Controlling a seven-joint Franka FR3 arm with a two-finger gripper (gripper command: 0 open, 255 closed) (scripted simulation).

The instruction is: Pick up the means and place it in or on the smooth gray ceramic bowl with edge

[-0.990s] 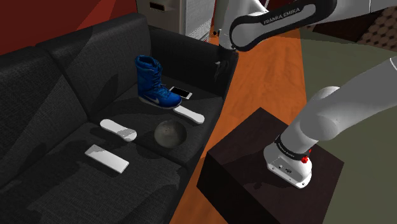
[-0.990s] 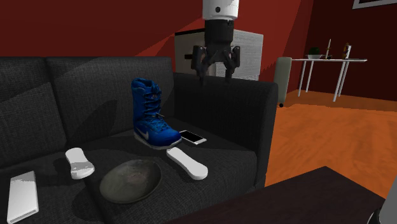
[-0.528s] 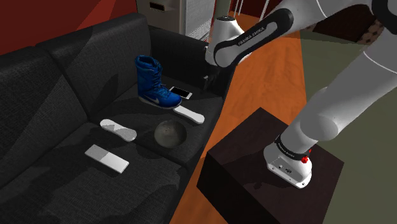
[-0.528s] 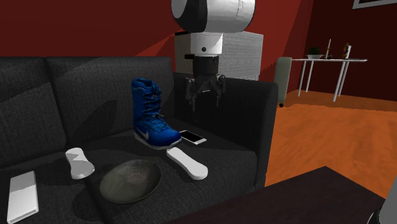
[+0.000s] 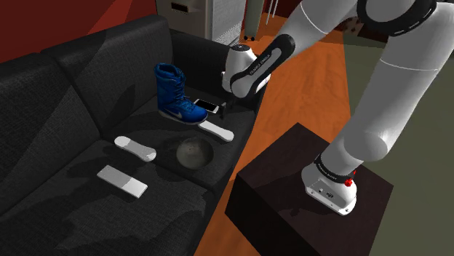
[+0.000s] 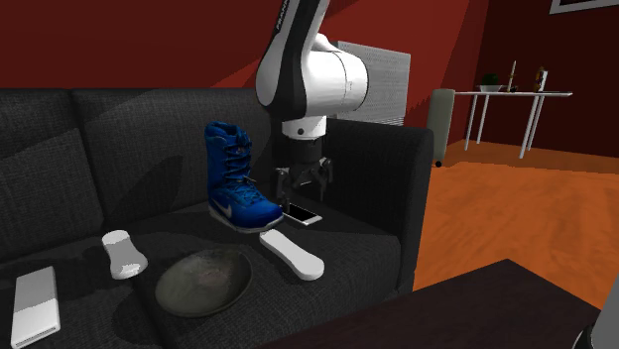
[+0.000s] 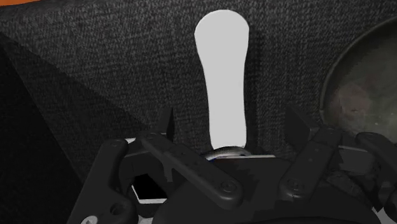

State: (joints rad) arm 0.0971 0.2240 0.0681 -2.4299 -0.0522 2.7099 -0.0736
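Hovering above the sofa [image 5: 87, 156], the gripper [image 6: 303, 188] hangs with fingers spread and nothing between them. We take the task's thing to be the white remote [image 5: 216, 131]. In the shoulder view it lies flat at about four o'clock from the blue boot [image 5: 177, 94], with the phone [image 5: 207, 106] near it. The grey bowl [image 5: 193, 153] sits at about seven o'clock from it. We judge the remote light, stiff and slick, so we'd pinch it across the narrow waist.
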